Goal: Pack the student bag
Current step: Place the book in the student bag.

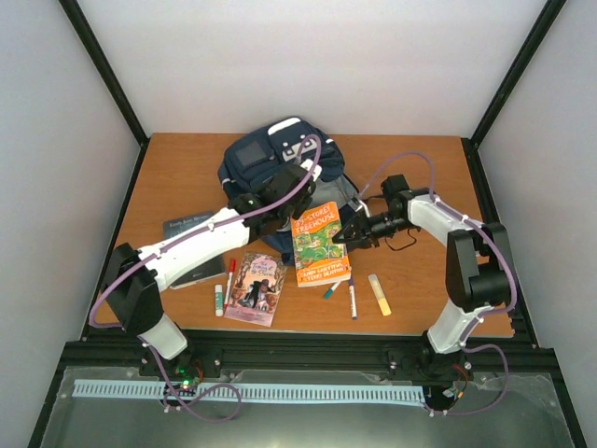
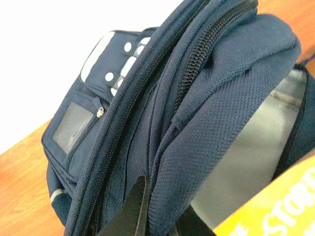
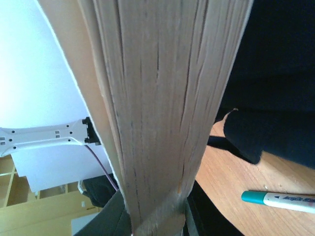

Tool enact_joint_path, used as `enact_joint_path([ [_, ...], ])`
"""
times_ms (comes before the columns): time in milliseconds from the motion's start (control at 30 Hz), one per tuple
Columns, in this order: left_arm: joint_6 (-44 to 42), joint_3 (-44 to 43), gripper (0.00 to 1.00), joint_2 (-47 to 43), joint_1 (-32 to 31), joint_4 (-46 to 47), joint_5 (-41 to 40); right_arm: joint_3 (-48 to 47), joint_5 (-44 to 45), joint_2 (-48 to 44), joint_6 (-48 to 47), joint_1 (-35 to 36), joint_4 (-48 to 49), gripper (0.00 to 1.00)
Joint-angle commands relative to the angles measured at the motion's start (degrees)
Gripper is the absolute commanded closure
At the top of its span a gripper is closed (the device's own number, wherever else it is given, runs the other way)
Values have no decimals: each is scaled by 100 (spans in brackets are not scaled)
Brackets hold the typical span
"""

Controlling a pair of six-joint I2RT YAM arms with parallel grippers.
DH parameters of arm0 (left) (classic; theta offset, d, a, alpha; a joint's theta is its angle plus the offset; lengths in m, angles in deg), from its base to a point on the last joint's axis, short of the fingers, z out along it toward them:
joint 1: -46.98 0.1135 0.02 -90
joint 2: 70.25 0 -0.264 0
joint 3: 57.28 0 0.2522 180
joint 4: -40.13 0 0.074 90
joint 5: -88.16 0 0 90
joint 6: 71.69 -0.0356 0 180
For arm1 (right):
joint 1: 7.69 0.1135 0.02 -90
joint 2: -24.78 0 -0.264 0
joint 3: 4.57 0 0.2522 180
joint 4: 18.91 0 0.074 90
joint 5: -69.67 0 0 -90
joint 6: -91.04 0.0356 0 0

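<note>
Nearest to you, along the front of the table (image 1: 177, 168), lie the small things. At the left are a white glue stick (image 1: 218, 300) and a red pen (image 1: 230, 277), with a pink book (image 1: 255, 288) flat just beside them. More to the right you see a teal marker (image 1: 332, 289), a dark pen (image 1: 352, 297) and a yellow highlighter (image 1: 379, 294), each apart from the others.

Behind them is the orange book (image 1: 319, 245). Your right gripper (image 1: 352, 233) holds it by its right side. In the right wrist view the fingers are closed narrow on the page edge (image 3: 157, 98), near the bottom of the picture. The far end of this book reaches the mouth of the bag, and in the left wrist view its yellow corner (image 2: 275, 211) shows in front of the grey lining.

At the left, a dark notebook (image 1: 187, 226) lies partly under your left arm.

Your left gripper (image 1: 272, 213) is at the front rim of the student bag (image 1: 256, 159). In the left wrist view a fold of navy fabric (image 2: 221, 98) is pinched between its dark fingers (image 2: 130, 214), and the zipper edge is lifted from the lining.

The bag itself lies at the far middle of the table, its opening towards you and its front pocket with the white patches on the far side.
</note>
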Motion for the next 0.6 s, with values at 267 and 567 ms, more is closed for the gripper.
enact_joint_path([
  [267,-847,-2095,99,359,-23,756,79,-34,907,909,-44,91,131,97],
  [567,-1531,-4178,99,1136,270,-267,265,-41,1472,1122,-77,96,66,97],
])
